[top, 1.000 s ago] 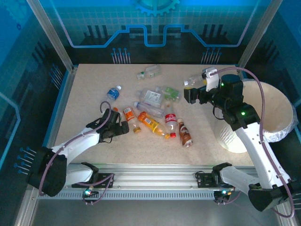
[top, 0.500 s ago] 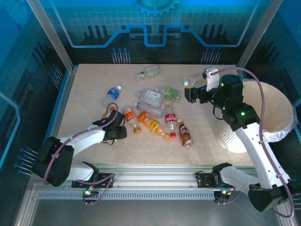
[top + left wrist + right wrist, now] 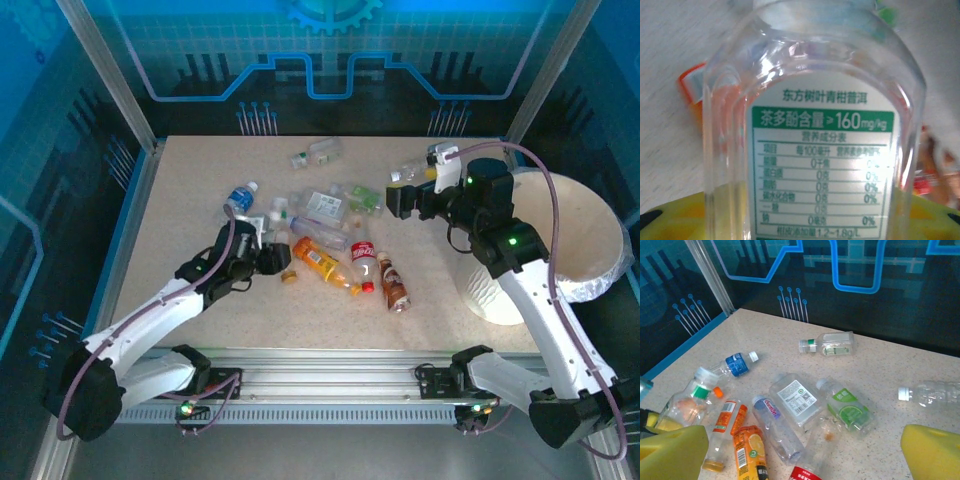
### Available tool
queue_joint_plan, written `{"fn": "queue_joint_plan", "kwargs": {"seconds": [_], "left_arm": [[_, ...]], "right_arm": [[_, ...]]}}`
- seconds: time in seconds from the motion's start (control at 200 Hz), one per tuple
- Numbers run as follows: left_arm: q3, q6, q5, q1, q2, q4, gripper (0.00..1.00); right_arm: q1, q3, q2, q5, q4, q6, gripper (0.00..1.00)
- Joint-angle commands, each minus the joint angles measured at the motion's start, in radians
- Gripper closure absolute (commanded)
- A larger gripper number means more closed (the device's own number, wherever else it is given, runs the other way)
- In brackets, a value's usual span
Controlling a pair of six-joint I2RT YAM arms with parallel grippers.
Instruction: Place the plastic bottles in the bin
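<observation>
left gripper (image 3: 265, 252) is clamped on a clear bottle (image 3: 825, 150) at the left edge of the pile; it is off the table (image 3: 180, 180) already; right gripper (image 3: 398, 203) hangs wide open, holding nothing, near the bin (image 3: 590, 285); about ten loose bottles (image 3: 318, 262) lie on the table, so most of the job looks undone; the left wrist view gives the label's print, too small from overhead; the right wrist view gives the held bottle's white cap.

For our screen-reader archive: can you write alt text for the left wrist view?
A clear bottle with a green-and-white nutrition label, seen close up, held between the yellow fingers of the left gripper; a pale table lies behind.
</observation>
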Motion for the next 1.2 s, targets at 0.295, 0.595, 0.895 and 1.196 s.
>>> {"fn": "queue_joint_plan", "kwargs": {"seconds": [0.295,0.595,0.895,1.196], "left_arm": [[0.218,-0.015,0.7,-0.012,0.185,0.577,0.61],[0.262,-0.199,0.864,-0.021,0.295,0.846,0.61],[0.268,-0.231,0.847,-0.032,0.318,0.891,0.62],[0.269,-0.256,0.813,-0.032,0.339,0.899,0.61]], "right_arm": [[0.042,-0.057,0.094,-0.506,0.208,0.062,0.0],[0.077,0.014,0.18,-0.655,0.256,0.111,0.0],[0.11,0.088,0.311,-0.78,0.432,0.35,0.18],[0.116,0.079,0.309,-0.775,0.383,0.314,0.41]]}}
